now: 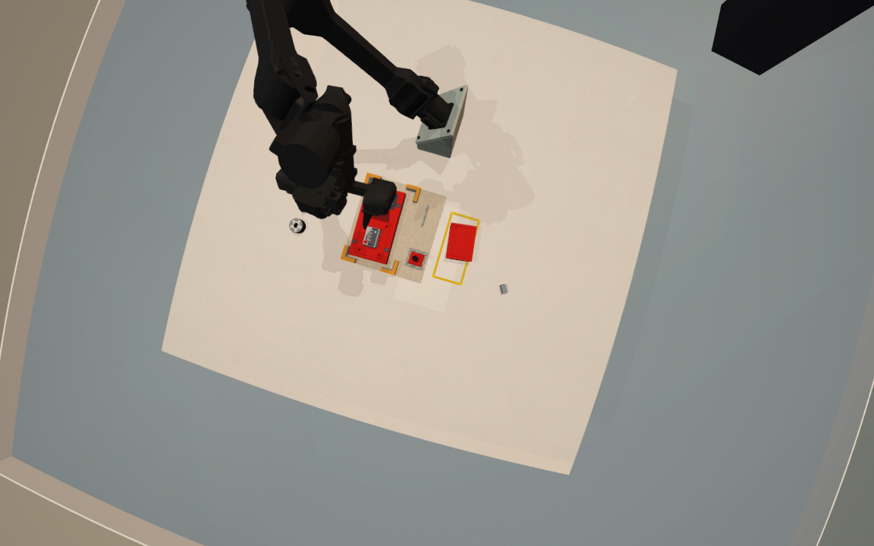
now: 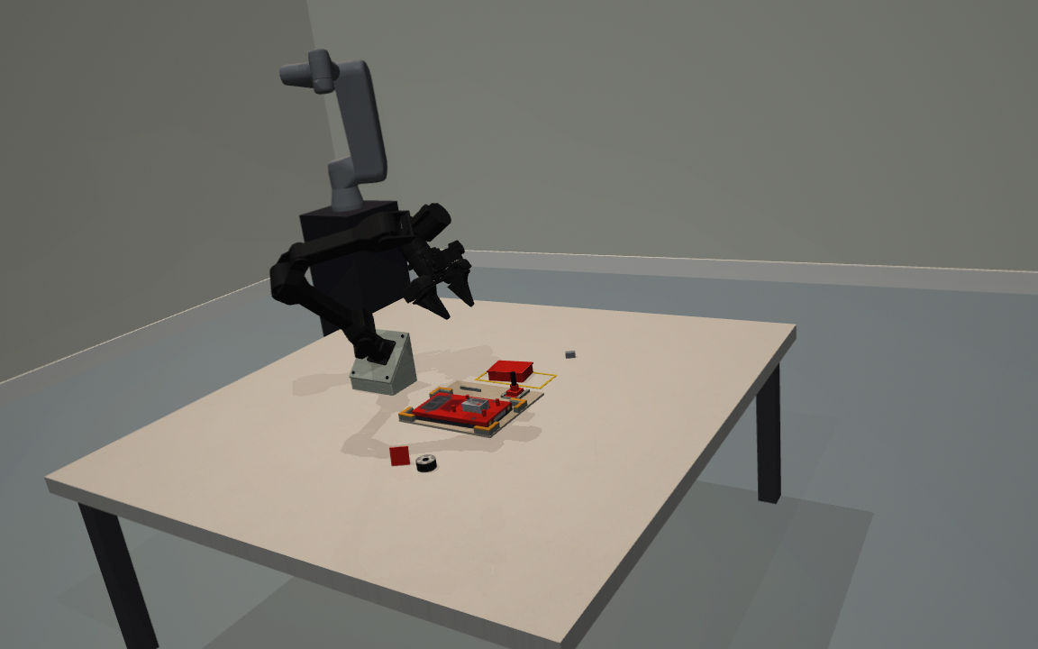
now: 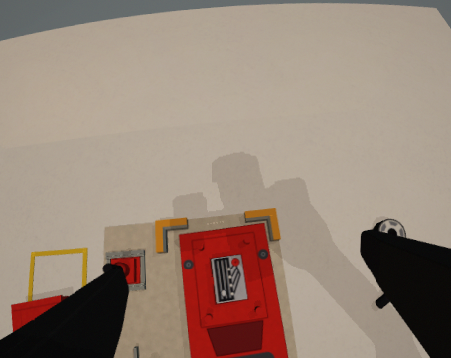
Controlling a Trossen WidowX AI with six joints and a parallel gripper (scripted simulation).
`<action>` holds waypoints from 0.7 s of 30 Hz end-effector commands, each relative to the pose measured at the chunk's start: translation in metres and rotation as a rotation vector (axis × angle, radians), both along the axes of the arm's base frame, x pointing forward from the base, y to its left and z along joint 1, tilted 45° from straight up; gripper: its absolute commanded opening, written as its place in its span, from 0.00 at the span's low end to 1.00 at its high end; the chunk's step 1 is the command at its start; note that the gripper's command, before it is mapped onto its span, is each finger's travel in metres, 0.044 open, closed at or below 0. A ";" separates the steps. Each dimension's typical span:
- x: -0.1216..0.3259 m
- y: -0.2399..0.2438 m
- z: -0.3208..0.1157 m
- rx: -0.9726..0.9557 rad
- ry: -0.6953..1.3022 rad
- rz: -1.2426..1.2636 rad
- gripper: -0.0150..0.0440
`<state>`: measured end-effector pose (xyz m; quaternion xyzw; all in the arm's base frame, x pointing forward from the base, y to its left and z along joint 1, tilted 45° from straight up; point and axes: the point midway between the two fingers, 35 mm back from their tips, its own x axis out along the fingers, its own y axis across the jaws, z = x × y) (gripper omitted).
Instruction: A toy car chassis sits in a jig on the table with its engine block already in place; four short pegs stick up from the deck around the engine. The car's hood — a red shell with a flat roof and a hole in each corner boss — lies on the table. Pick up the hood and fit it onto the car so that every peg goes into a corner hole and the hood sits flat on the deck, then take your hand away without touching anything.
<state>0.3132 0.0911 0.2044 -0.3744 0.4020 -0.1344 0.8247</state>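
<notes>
The red hood point(image 1: 462, 241) point(image 2: 509, 370) point(image 3: 34, 312) lies roof up on the table over part of the yellow outline; its lower part is cut off in the wrist view. The red chassis point(image 1: 385, 239) point(image 2: 441, 409) point(image 3: 193, 298) sits in the jig, with the grey engine block point(image 1: 372, 236) point(image 2: 474, 405) point(image 3: 228, 279) on its deck and short pegs point(image 3: 209, 317) around it. My gripper point(image 2: 459, 310) point(image 3: 244, 262) is open and empty, high above the table. In the wrist view its left finger covers part of the hood's side; the arm hides part of the chassis in the top view.
A red part with a black knob point(image 1: 416, 258) point(image 2: 513, 386) stands in a square holder beside the chassis. A wheel point(image 1: 297, 225) point(image 2: 425, 463) point(image 3: 392, 230) and a red piece point(image 2: 399, 455) lie on the chassis's other side. A small grey block point(image 1: 503, 289) point(image 2: 569, 354) lies beyond the hood.
</notes>
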 end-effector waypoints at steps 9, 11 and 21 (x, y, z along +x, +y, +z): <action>0.008 0.043 -0.135 0.023 0.277 -0.133 1.00; 0.002 0.044 -0.159 0.017 0.326 -0.171 1.00; -0.029 0.054 -0.270 -0.036 0.493 -0.351 1.00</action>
